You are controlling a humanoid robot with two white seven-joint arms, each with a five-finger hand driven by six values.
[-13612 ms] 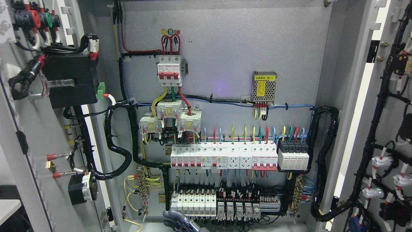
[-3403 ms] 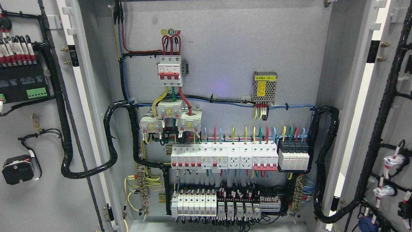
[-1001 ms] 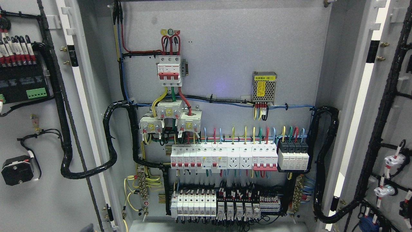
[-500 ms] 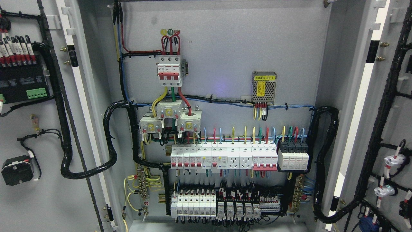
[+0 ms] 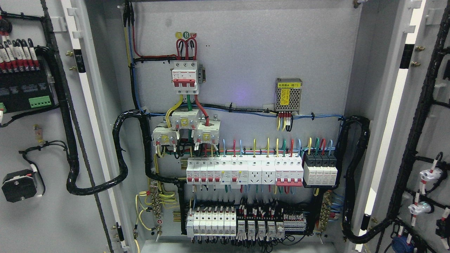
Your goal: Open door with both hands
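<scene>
Both cabinet doors stand swung wide. Left door (image 5: 42, 140) sits left of the main breaker (image 5: 185, 76); right door (image 5: 429, 123) sits far right of it. Each door's long axis runs vertical, and the wired inner faces turn toward the camera. Neither robot hand is in view, so whether the fingers are spread or curled cannot be told. Judgement: opening looks complete. To finish well, withdraw both arms clear of the black cable loom (image 5: 121, 154) below-left of the breaker, leaving the 2 doors undisturbed.
</scene>
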